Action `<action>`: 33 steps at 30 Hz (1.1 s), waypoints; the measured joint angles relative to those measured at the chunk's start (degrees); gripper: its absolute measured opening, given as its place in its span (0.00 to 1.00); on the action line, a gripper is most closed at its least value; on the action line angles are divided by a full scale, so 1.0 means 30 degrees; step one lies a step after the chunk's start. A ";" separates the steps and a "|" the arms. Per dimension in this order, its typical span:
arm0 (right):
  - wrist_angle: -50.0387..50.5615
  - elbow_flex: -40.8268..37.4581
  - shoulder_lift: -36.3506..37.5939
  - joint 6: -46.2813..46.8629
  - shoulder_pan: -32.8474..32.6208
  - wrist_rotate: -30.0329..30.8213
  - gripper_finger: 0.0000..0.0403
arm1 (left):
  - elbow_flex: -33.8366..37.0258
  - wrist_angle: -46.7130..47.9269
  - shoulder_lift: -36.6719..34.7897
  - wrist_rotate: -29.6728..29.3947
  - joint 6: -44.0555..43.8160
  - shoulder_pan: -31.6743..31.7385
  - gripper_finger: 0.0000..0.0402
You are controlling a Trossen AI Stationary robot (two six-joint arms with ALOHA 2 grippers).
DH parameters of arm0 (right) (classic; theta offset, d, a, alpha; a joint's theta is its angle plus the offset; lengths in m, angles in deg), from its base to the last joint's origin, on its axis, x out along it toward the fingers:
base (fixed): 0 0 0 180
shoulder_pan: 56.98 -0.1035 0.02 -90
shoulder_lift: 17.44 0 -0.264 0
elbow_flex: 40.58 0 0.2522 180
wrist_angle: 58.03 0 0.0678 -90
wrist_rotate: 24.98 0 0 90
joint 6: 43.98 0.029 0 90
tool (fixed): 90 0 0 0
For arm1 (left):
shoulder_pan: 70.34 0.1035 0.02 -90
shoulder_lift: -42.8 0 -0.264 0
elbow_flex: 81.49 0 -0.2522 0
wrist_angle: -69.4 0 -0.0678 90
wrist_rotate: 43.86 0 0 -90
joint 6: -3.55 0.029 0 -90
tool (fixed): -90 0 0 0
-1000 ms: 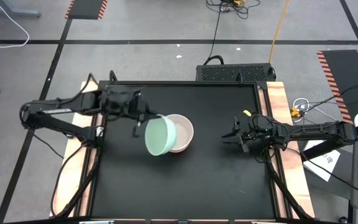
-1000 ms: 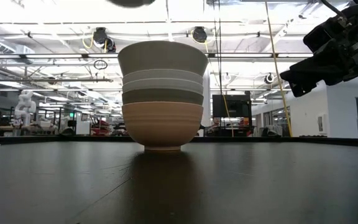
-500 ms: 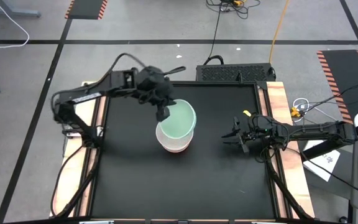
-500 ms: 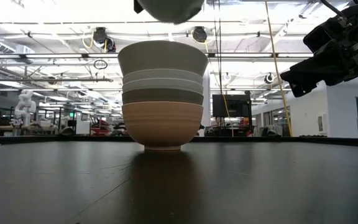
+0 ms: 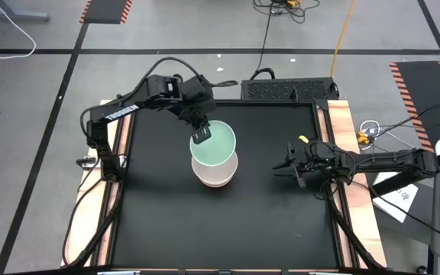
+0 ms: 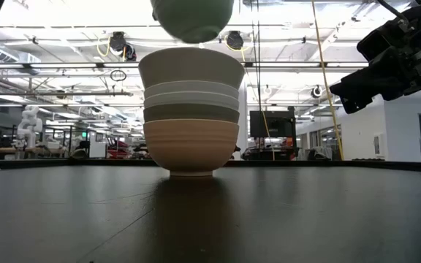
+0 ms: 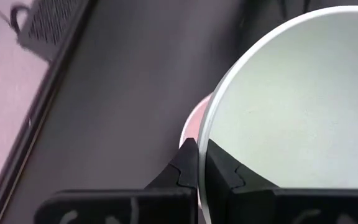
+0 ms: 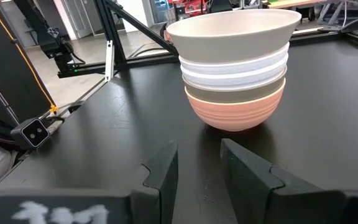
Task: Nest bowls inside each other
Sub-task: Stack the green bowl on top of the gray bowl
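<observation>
A stack of nested bowls [image 5: 215, 176] stands on its salmon-orange bottom bowl [image 8: 235, 112] in the middle of the black table. The olive-brown and white bowls sit inside it, and the beige-grey bowl [image 6: 191, 69] is on top. A mint green bowl [image 5: 214, 143] hangs just above the stack, also seen from below [image 6: 192, 18], with my left gripper [image 5: 202, 136] shut on it. My right gripper [image 5: 287, 169] waits open near the table's right edge, pointing at the stack [image 8: 235, 68]. My left gripper pinches the mint bowl's rim [image 7: 205, 134] on the bowl's left side, with one finger inside the bowl and one finger [image 7: 182, 165] outside. The fingers slant down from the table's far left. The bowl hangs mouth up, roughly level, clear of the stack.
Bare black table top [image 5: 166, 221] lies all round the stack. Wooden boards [image 5: 342, 130] run along the left and right sides. A black box [image 5: 289, 89] with cables sits past the far edge.
My left gripper has swung from the left of the stack toward the table's right and far side, coming down and turning. The mint bowl, which was tipped on its side beside the stack, now hangs mouth up over it. The right arm has kept still.
</observation>
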 joint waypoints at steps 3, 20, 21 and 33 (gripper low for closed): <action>-0.0002 0.0000 0.0000 0.0000 -0.0003 0.0000 0.28 | 0.0000 0.0812 0.0406 0.0184 -0.0054 0.0032 0.01; -0.0010 0.0000 0.0000 -0.0146 -0.0001 0.0007 0.28 | 0.0015 0.2037 0.2762 0.1370 0.0098 -0.0157 0.01; -0.0010 -0.0002 0.0000 -0.0146 0.0000 0.0007 0.28 | 0.0022 0.2040 0.2841 0.1374 0.0119 -0.0165 0.01; 0.0282 0.0000 -0.0047 -0.0120 0.0000 0.0007 0.28 | 0.0613 0.0713 0.3137 0.1833 0.0462 -0.0296 0.01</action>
